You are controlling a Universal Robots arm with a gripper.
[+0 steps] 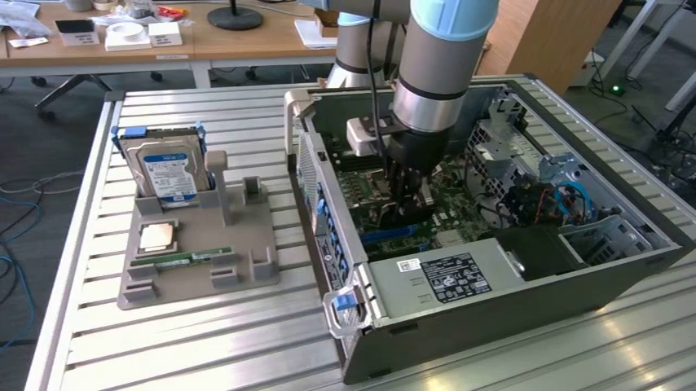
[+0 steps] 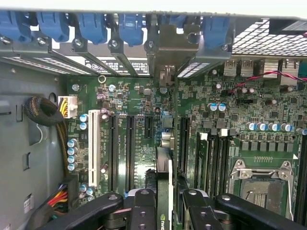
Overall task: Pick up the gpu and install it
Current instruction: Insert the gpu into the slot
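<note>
My gripper [image 1: 405, 202] reaches down into the open computer case [image 1: 326, 175], just above the motherboard [image 1: 376, 183]. It is shut on the gpu [image 2: 164, 187], a thin dark card seen edge-on between the two black fingers [image 2: 143, 211]. The card stands upright over the black expansion slots [image 2: 129, 148]. Its metal bracket [image 2: 166, 48] sits at the case's rear slot openings, among the blue retainer clips [image 2: 132, 26]. Whether the card's edge is seated in a slot is hidden by the card itself.
A grey holder tray [image 1: 244, 277] on the exterior view's left carries a blue-labelled hard drive [image 1: 169, 167], a CPU [image 1: 160, 236] and a green RAM stick [image 1: 194, 258]. Inside the case are a CPU socket [image 2: 261, 179], a white slot [image 2: 94, 153], a cable bundle [image 2: 45, 112] and the power supply [image 1: 451, 277].
</note>
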